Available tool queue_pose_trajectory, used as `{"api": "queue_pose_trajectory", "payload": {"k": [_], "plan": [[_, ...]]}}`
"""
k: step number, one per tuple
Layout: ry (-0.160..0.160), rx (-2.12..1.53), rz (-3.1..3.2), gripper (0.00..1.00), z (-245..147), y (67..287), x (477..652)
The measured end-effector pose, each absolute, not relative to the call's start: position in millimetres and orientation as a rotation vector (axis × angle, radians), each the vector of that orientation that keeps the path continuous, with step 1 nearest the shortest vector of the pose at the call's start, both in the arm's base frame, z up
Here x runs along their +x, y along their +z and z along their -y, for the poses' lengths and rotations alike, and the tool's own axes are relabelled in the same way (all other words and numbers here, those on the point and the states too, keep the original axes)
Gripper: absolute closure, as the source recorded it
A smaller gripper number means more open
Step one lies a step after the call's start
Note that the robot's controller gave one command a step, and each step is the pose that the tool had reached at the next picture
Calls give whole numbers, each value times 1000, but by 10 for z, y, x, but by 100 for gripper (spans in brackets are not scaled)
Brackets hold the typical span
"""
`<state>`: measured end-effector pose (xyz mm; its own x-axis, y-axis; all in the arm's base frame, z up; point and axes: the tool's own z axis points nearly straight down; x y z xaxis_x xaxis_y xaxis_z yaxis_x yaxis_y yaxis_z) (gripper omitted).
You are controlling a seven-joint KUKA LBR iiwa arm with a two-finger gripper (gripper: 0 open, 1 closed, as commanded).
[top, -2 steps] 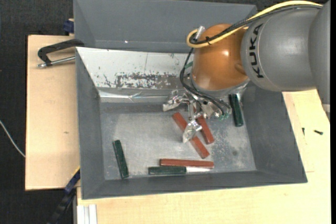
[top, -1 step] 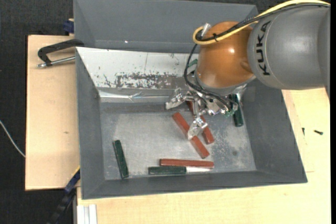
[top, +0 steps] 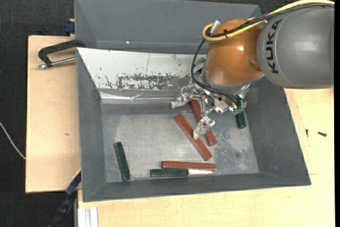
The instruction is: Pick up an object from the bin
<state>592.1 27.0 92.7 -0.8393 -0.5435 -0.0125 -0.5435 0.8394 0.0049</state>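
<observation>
In the grey bin (top: 90, 130), a dark green bar (top: 121, 160) is lying at the left, and right of centre the arm's (top: 297, 45) jaws are hanging apart just over two slanting red bars (top: 187, 130) near the back wall.

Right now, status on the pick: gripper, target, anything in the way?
Gripper over clustered red-brown sticks, bin centre-right. Hold not confirmed. Dark green stick close beside it; more sticks apart along the front wall.
</observation>
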Motion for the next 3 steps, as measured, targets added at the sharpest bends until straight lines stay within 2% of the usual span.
{"api": "queue_pose_trajectory", "payload": {"k": [1,2,3], "plan": [[-5,-712,-3048,0,-21,865,5910],[1,-1174,-2907,0,-157,796,5882],[-5,-2004,-2422,100,232,772,5985]]}}
